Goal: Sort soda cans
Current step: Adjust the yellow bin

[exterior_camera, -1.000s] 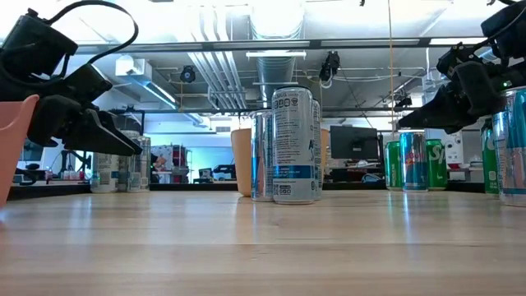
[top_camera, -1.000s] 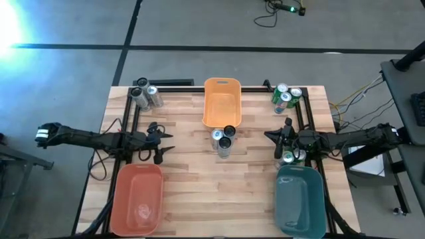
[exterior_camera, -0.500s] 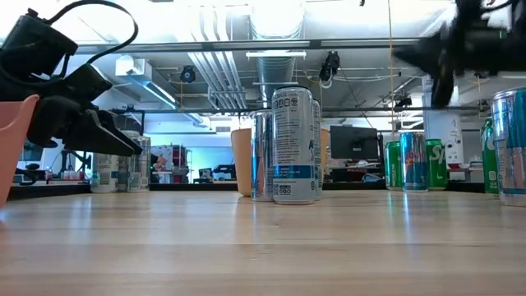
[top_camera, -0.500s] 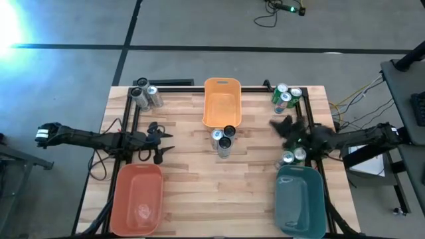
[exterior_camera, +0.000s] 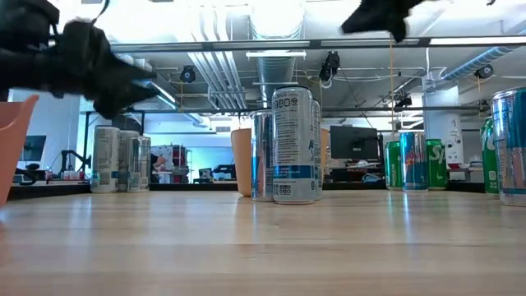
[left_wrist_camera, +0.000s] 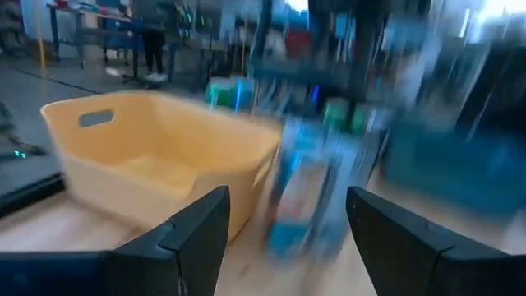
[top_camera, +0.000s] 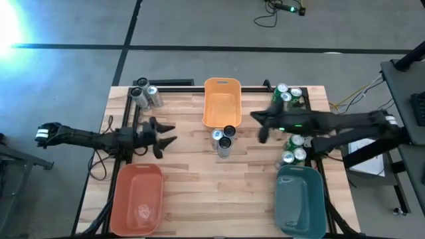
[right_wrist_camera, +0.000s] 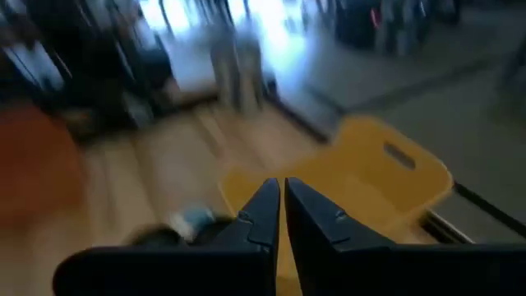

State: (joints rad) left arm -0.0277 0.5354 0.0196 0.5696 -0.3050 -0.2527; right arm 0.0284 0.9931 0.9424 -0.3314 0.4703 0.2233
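- Your right gripper (top_camera: 257,125) hangs above the table between the orange bin (top_camera: 222,101) and the green cans at the far right corner (top_camera: 287,96). In the right wrist view its fingers (right_wrist_camera: 265,215) stand narrow, nearly touching, and they hold nothing.
- Your left gripper (top_camera: 161,133) is over the left half of the table, pointing toward the middle. Its fingers (left_wrist_camera: 200,230) are spread wide and empty.
- The cans lie in four groups: three blue-and-silver cans (top_camera: 223,140) stand in the middle just in front of the orange bin, grey cans (top_camera: 145,95) at the far left corner, the green ones at the far right corner, and some more cans (top_camera: 293,149) just beyond the teal bin (top_camera: 300,199).
- I judge that both arms aim at the middle group. Let only one of them go in, because the cans touch each other and two grippers there can collide.
- If you use the right gripper, open it before you go down; with such a narrow gap it will only push a can over.
- Choose the can on the outside of the group and come from the free side, so the neighbours do not fall.
- Grip at the middle of the can's height and lift straight up before you move sideways.
- The red bin (top_camera: 138,198) is near the left arm, the teal one near the right.
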